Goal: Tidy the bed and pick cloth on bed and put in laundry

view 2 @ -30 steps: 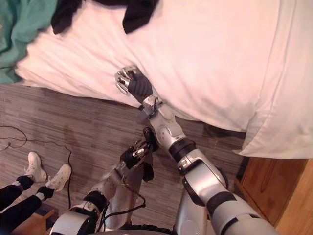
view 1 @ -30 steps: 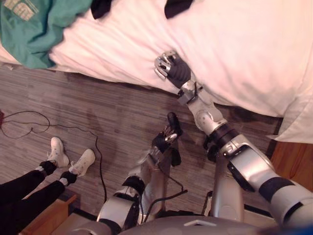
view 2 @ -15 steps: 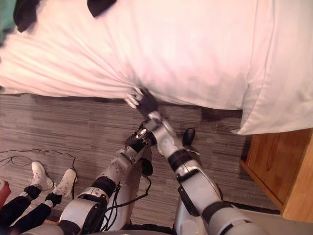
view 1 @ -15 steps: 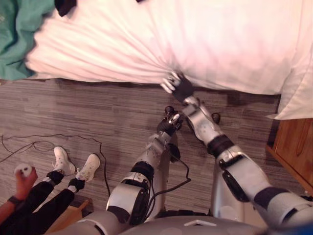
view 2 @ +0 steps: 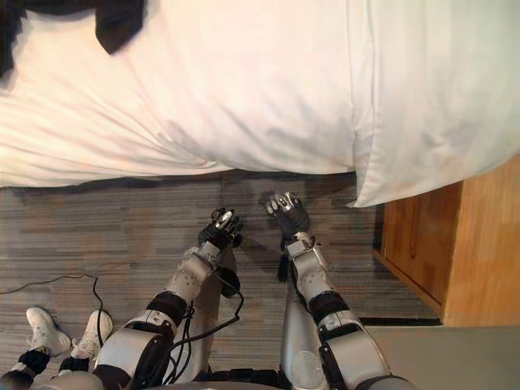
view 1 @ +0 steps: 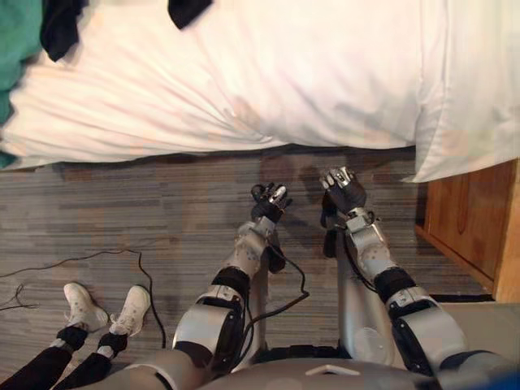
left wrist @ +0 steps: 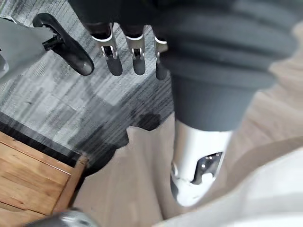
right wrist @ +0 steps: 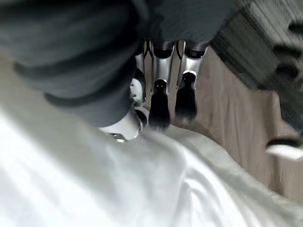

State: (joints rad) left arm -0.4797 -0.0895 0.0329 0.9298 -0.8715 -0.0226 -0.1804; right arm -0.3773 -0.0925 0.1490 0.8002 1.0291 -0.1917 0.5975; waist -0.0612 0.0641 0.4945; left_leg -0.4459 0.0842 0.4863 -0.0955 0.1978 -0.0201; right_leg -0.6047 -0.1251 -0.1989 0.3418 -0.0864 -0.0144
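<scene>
We see both hands over the wooden floor (view 1: 122, 207), just short of the bed (view 1: 244, 89), whose edge runs left to right across the head views. The left hand (view 1: 270, 199) and the right hand (view 1: 344, 188) hold nothing, and their fingers (left wrist: 113, 59) are loosely extended. The cloth lies well apart from them at the duvet's far left. A black cloth (view 1: 188, 10) and a second black piece (view 1: 58, 24) are both cut off at the top, so we cannot tell their long axis. A green cloth (view 1: 16, 41) lies beside them.
</scene>
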